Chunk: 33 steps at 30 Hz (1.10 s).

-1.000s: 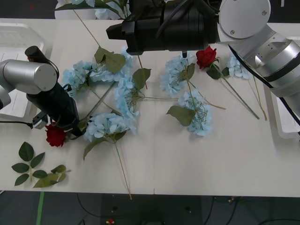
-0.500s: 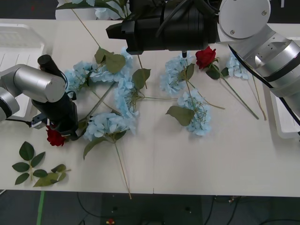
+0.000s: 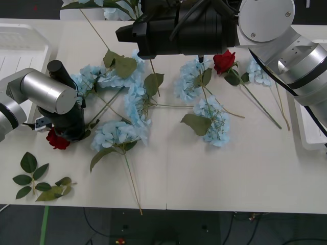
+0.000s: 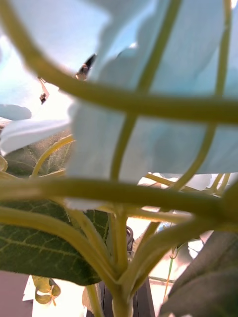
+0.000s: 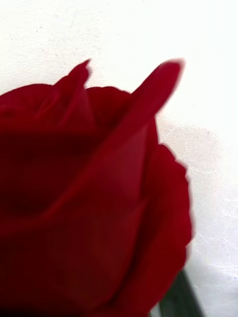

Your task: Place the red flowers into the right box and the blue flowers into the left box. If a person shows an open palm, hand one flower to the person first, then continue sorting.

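Here, on the white table (image 3: 245,173): left gripper (image 3: 65,133) down at the near left side, a red rose (image 3: 56,139) right at its tip and close against its wrist camera (image 5: 89,198); whether the fingers grip it, I cannot tell. Second red rose (image 3: 225,61) at the far right, beside the right arm (image 3: 286,56). Blue flowers (image 3: 118,133) scattered across the middle, touching and overlapping. Blue petals and stems (image 4: 124,148) crowd the right wrist camera; its gripper's state cannot be told. Left box (image 3: 20,46) far left; right box (image 3: 311,130) at the right edge. Loose leaf sprig (image 3: 36,181) near left.
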Each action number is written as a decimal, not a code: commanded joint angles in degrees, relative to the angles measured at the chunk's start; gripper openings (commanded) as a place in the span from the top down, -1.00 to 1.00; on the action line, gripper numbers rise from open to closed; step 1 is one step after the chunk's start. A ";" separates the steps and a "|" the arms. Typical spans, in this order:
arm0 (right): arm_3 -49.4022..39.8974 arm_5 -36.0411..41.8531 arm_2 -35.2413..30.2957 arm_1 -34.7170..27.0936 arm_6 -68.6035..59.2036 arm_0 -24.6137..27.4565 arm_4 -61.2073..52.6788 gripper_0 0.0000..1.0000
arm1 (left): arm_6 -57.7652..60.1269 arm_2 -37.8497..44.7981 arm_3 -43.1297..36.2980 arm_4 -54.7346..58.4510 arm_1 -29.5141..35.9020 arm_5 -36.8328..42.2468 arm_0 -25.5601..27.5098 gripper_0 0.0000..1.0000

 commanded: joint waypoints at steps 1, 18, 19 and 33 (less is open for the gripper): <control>-0.60 -0.85 0.06 1.05 -2.07 -3.19 0.48 1.00 | -1.61 -1.20 1.78 -0.35 -3.30 0.08 4.77 1.00; -0.60 -0.94 0.06 1.05 -2.07 -3.19 0.74 1.00 | -8.91 5.30 -9.39 0.35 7.95 7.64 4.68 1.00; -0.60 -1.03 0.06 1.05 -2.07 -3.19 0.83 1.00 | -10.23 6.01 -10.71 0.61 9.71 8.26 4.77 1.00; -0.60 -1.38 0.06 1.05 -2.16 -3.19 0.83 1.00 | -38.09 11.90 -28.90 3.87 31.33 -2.29 4.68 1.00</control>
